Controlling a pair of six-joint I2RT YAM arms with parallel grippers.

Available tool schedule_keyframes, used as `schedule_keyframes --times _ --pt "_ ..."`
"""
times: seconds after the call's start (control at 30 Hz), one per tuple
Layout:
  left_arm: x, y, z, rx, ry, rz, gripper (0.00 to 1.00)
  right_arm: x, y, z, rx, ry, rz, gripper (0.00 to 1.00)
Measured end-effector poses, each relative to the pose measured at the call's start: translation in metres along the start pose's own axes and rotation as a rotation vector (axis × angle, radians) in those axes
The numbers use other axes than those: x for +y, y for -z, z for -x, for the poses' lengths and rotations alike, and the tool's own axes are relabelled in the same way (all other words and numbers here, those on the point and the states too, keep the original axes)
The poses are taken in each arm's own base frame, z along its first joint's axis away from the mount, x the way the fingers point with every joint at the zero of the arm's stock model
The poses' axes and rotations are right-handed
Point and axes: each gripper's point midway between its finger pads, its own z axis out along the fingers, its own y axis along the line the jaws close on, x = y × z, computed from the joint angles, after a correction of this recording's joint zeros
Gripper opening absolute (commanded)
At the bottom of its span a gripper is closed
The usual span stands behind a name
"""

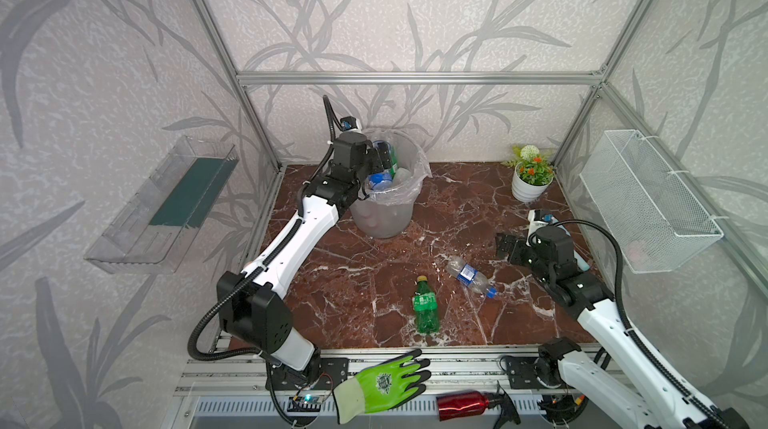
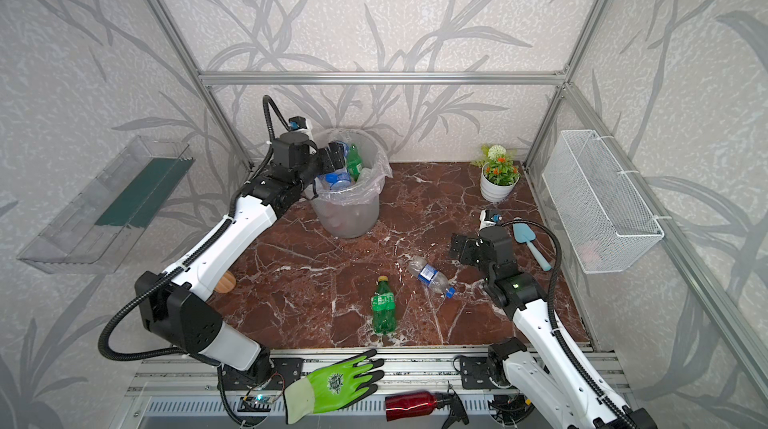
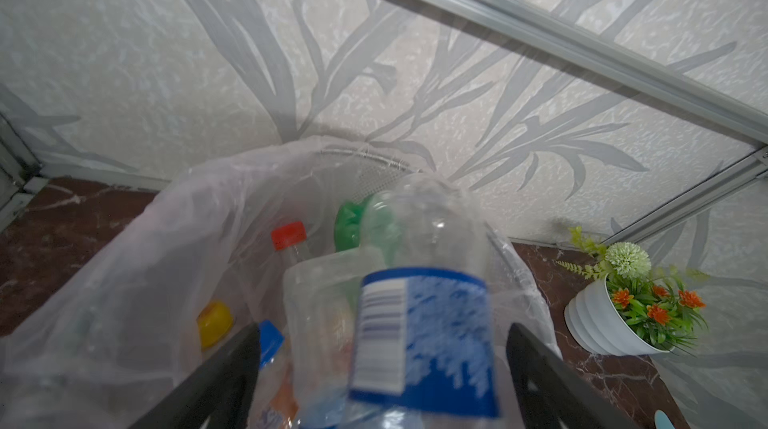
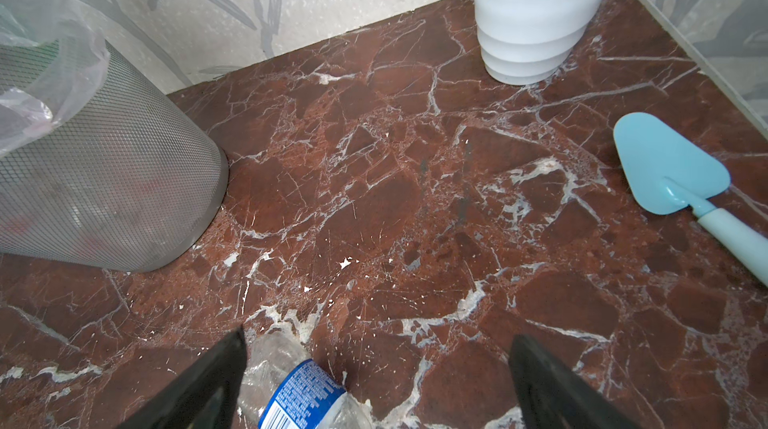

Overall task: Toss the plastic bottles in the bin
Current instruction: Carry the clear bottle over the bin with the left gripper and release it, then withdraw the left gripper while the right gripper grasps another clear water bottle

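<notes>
The grey bin, lined with a thin bag, stands at the back of the marble table and holds several plastic bottles. My left gripper hangs open over its rim. A clear bottle with a blue label is blurred between the spread jaws, with a gap on each side. On the table lie a green bottle with a yellow cap and a clear blue-labelled bottle. My right gripper is open well above the table, beside that clear bottle.
A white potted plant stands at the back right and a light blue trowel lies near the right wall. A green glove and a red spray bottle rest on the front rail. A wire basket and a clear tray hang on the side walls.
</notes>
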Motion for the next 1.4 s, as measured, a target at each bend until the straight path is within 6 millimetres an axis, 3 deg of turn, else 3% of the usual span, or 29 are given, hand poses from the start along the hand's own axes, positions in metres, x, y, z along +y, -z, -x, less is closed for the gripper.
schedule_keyframes --times 0.1,0.23,0.37,0.7,0.97,1.13,1.4 --pt "0.010 0.021 -0.002 -0.016 0.003 0.015 0.99 0.000 0.003 0.003 -0.014 0.003 0.002 0.99" --pt "0.011 0.048 0.015 -0.073 0.006 0.006 0.99 -0.003 0.002 -0.001 0.002 0.007 -0.013 0.99" --pt "0.008 0.056 0.024 -0.087 0.006 -0.004 0.99 -0.007 -0.002 -0.009 0.039 0.011 -0.029 0.99" --pt "0.019 0.059 0.004 -0.031 0.001 0.027 0.99 -0.011 -0.008 -0.021 0.093 0.020 -0.052 1.00" --pt "0.042 0.087 -0.010 -0.046 0.041 0.070 0.99 -0.006 -0.028 -0.056 0.276 0.095 -0.020 0.95" --pt "0.064 0.111 -0.029 -0.058 0.073 0.113 0.99 0.010 -0.037 -0.073 0.407 0.197 0.033 0.94" --pt "0.096 0.134 -0.070 -0.017 0.136 0.184 0.99 0.060 -0.053 -0.100 0.585 0.501 0.129 0.94"
